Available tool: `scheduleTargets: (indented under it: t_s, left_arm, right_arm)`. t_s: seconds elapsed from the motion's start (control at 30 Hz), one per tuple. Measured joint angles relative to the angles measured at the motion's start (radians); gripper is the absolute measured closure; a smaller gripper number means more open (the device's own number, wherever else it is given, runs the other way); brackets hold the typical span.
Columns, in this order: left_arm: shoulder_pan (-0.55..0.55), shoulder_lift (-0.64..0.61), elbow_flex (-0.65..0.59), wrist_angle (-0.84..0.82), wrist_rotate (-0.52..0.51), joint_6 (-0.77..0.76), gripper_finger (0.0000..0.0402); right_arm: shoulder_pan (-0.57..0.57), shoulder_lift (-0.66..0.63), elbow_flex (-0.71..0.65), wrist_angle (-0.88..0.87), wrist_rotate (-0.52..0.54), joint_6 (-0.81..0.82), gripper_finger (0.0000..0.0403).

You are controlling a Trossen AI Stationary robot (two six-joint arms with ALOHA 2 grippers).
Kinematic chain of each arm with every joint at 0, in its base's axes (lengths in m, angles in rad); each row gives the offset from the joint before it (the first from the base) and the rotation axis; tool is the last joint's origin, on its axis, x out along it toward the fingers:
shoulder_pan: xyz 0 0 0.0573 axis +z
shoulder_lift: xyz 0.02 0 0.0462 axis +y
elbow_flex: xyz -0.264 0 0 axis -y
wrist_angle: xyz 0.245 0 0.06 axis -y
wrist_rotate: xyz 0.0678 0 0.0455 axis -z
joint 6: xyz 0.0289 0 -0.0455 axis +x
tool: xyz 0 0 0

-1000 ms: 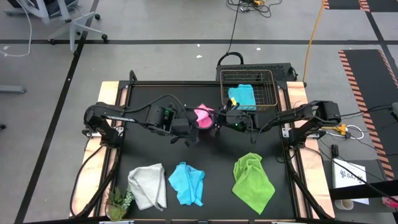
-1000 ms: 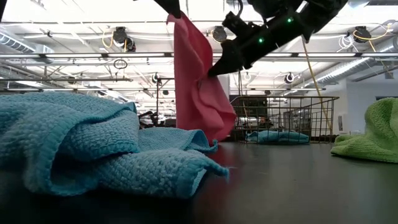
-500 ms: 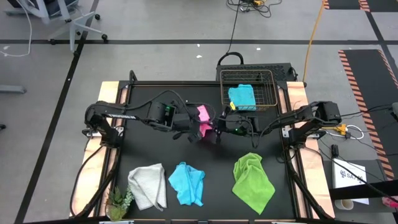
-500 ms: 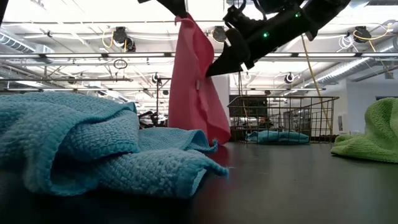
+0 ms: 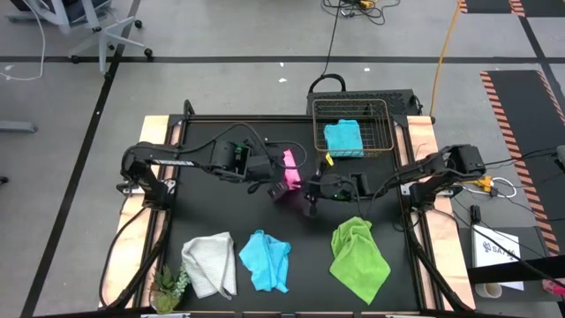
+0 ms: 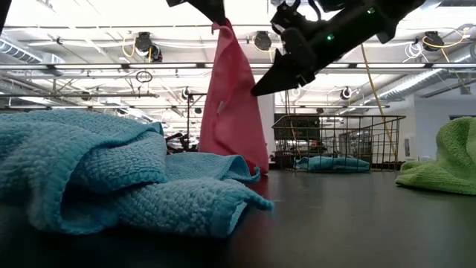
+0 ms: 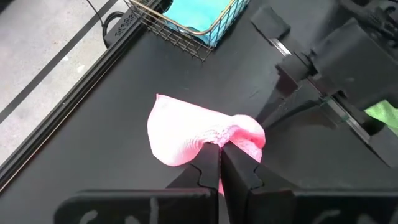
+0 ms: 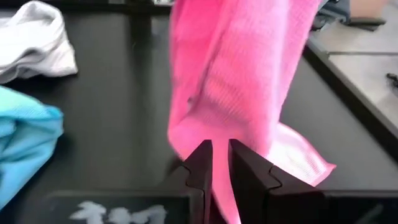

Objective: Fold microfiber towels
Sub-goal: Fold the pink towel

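Observation:
A pink towel hangs over the middle of the table, below my left gripper, which is shut on its top. My right gripper comes from the table's right and is shut on the towel's side edge. The towel's lower corner lies on the black table. Near the front edge lie a white-grey towel, a light blue towel and a lime green towel. Another light blue towel, folded, lies in the wire basket. My left gripper pinches a bunched peak at the pink towel's top between its two fingers, slanting down from above. The towel hangs below it, slack. My right gripper pinches the towel's side edge about halfway down, slanting slightly down from the table's right; pink cloth shows in the gap between the fingers.
The wire basket stands at the table's far right. A small green plant sits at the near left corner. Bare black table lies around the hanging towel.
My right gripper has gone toward the table's near edge, turning as it went, still on the towel's edge. My left gripper has shifted slightly toward the table's far edge. The pink towel, bulged out before, now hangs narrower and straighter.

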Motion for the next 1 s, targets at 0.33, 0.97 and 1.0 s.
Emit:
scheduleTargets:
  t_s: [0.33,0.97,1.0]
  left_arm:
    - [0.000,0.000,0.000,0.000,-0.006,0.000,0.0398]
    - [0.052,0.000,0.000,0.053,-0.034,0.046,0.0399]
    - [0.053,0.000,0.000,0.053,-0.034,0.049,0.0399]
  right_arm:
    - [0.008,0.007,0.000,0.023,-0.019,0.061,0.0358]
    - [0.042,0.003,0.269,-0.267,0.197,-0.182,0.0358]
    - [0.041,0.003,0.274,-0.288,0.209,-0.182,0.0358]
